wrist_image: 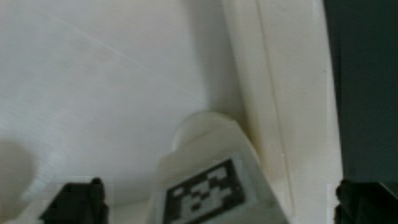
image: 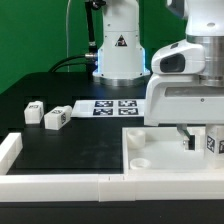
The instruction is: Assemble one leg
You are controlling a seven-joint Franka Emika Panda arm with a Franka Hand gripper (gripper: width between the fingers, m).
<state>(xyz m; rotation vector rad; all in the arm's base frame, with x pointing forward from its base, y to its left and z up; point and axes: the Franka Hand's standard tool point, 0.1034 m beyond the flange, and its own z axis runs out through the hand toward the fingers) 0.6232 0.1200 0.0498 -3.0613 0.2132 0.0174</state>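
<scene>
At the exterior view's right, over the white panel (image: 150, 150), you see the claw (image: 200, 140) spread around a tagged leg (wrist_image: 214, 180) standing on the panel beside its raised edge, while two more legs (image: 45, 115) lie close together on the black surface (image: 80, 145).
</scene>
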